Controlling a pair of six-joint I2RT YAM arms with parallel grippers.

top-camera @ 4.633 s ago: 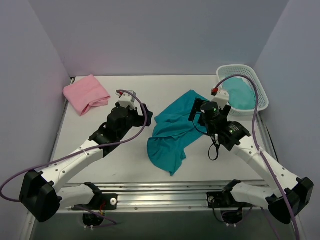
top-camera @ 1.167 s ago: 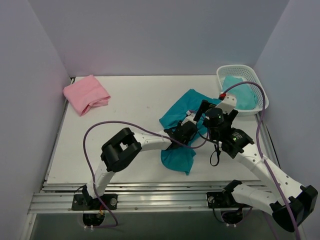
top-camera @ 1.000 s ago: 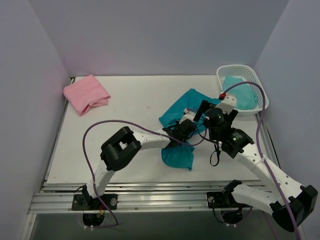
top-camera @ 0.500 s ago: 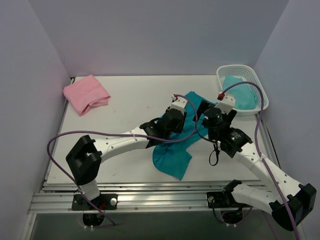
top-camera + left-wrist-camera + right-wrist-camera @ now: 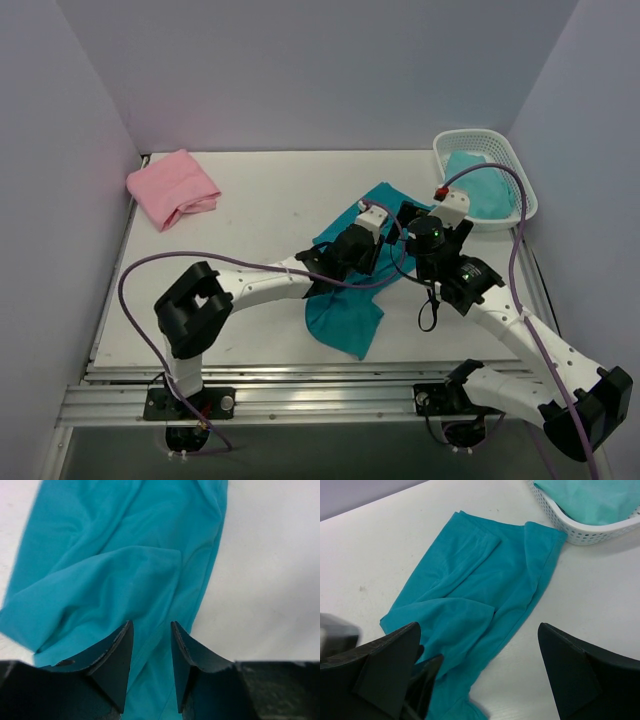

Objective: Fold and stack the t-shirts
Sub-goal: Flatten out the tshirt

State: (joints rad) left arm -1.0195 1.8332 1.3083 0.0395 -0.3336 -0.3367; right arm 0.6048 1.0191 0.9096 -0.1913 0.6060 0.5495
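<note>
The teal t-shirt (image 5: 345,315) lies crumpled and partly folded over itself in the middle of the table. It fills the left wrist view (image 5: 125,570) and also shows in the right wrist view (image 5: 480,580). My left gripper (image 5: 385,238) hovers over its middle, and its jaws (image 5: 151,625) stand partly open with nothing clamped between them. Just to the right, my right gripper (image 5: 405,222) hangs above the shirt's right edge, wide open (image 5: 479,626) and empty. The pink t-shirt (image 5: 172,187) lies folded at the far left corner.
A white perforated basket (image 5: 520,190) stands at the far right corner, its rim (image 5: 555,517) close to the shirt's top, with a lighter teal cloth (image 5: 590,497) inside. Purple cables loop from both arms. Walls close in the table on three sides.
My left gripper has opened and let go of the teal shirt, then shifted down and right. The shirt's near end has dropped and spread. The right arm has barely moved.
</note>
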